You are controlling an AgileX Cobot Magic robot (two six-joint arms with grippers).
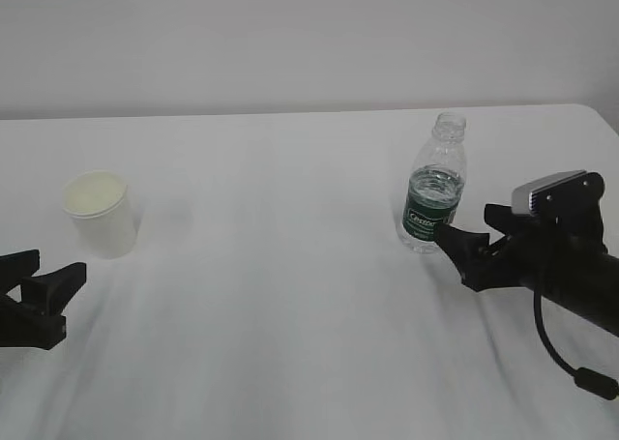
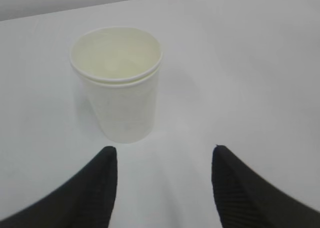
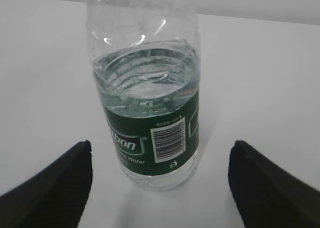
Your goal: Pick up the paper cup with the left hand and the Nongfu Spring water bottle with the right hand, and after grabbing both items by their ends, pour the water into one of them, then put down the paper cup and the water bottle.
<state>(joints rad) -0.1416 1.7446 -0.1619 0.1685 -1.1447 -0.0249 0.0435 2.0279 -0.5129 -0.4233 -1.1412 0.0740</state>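
So the approach step is what's seen here, nothing has been picked up yet. The paper cup (image 1: pixel 100 213) is standing upright on the white bench (image 1: pixel 290 295), over at about 9 o'clock in the exterior view, and looks empty inside. The left pincer (image 1: pixel 39 280) is held released, just short of the cup, at roughly 7 o'clock from it; in the left wrist view the cup (image 2: pixel 117 85) sits ahead of the two black fingers (image 2: pixel 95 188), off toward 11 o'clock, not between them.

The water bottle (image 1: pixel 432 184) is standing capless at about 3 o'clock, with water (image 3: pixel 147 82) filled to just above the green label. The right pincer (image 1: pixel 459 251) is spread wide and is parked just beside the bottle's base, with nothing gripped.

Next, both pincers probably need to be eased forward until each item is flanked, the left one re-centred first, then clenched gently so the cup isn't crushed.
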